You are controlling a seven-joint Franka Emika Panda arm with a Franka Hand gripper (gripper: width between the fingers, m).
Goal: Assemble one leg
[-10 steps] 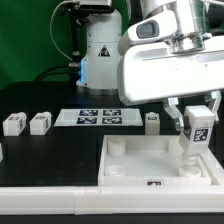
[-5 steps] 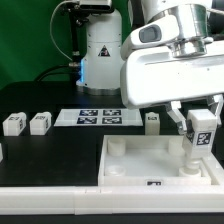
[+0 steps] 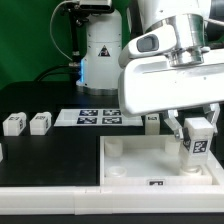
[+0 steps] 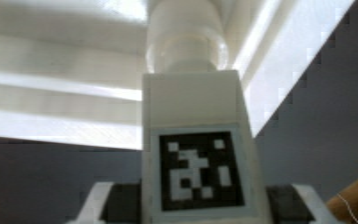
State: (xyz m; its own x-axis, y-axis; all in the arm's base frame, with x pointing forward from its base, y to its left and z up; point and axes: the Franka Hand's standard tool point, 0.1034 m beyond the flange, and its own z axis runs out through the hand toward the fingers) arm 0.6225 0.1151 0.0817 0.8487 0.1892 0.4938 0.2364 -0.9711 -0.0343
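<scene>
white leg (image 3: 197, 147) held upright in pincer (image 3: 197, 132), lower end inside tray (image 3: 104, 160), close to wall on exterior view's right.

Exterior view front-on, slightly above table (image 3: 50, 150); wrist view close-up; shared: leg (image 3: 197, 143), white tray (image 3: 140, 166)

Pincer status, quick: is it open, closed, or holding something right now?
Pincer: closed, holding the leg upright.

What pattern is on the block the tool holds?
A black-and-white square tag on the white leg; wrist view shows it best.
</scene>
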